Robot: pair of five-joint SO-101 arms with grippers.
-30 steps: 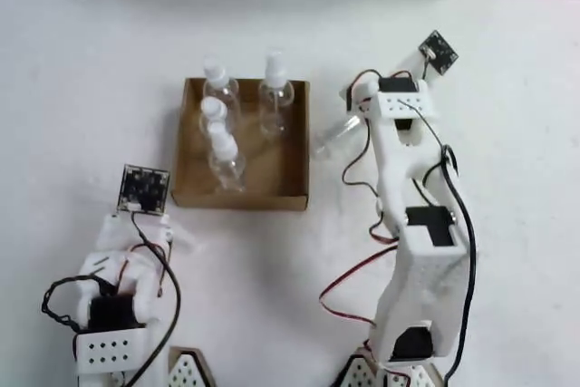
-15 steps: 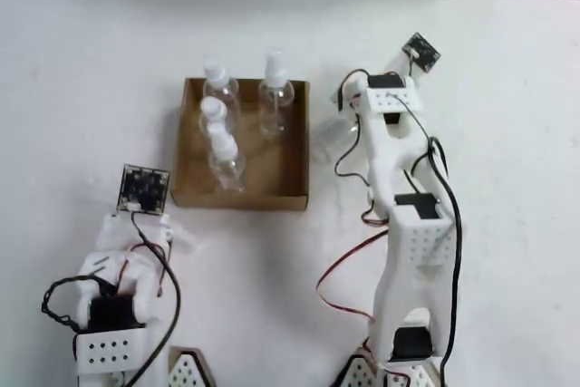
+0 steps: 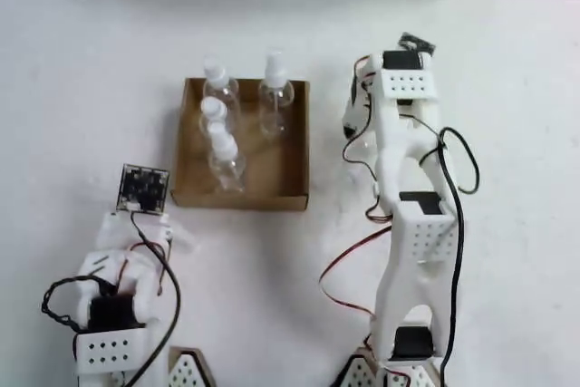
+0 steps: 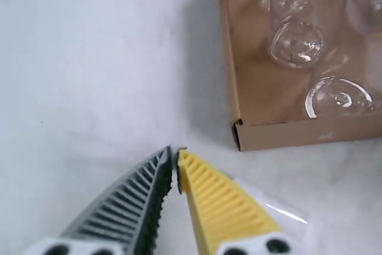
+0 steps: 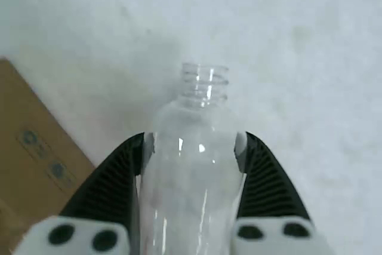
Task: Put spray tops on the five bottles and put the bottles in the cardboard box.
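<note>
The right gripper (image 5: 192, 147) pinches a clear bottle (image 5: 200, 106) by its body, one black finger on either side. The bottle's threaded neck points away from the gripper and is bare, with no spray top on it. The bottle seems to hang just above the white tabletop (image 3: 91, 61), though the arm hides it from above, so whether it touches down cannot be told. Just beside this gripper, on the side toward the other arm, sits the cardboard box (image 3: 240, 198).

Four bottles are already in the box, and each appears to carry a white spray top (image 3: 275, 62). Two stand at the box's far side, and two more (image 3: 225, 156) sit close together nearer its middle.

The left gripper (image 4: 175, 156) has its grey and yellow fingers pressed together on nothing. It sits low over the tabletop, with the near corner of the box a little beyond its tips.

By this count, four of the five bottles are finished. The one in the right gripper has yet to get its top and then go into the box.
</note>
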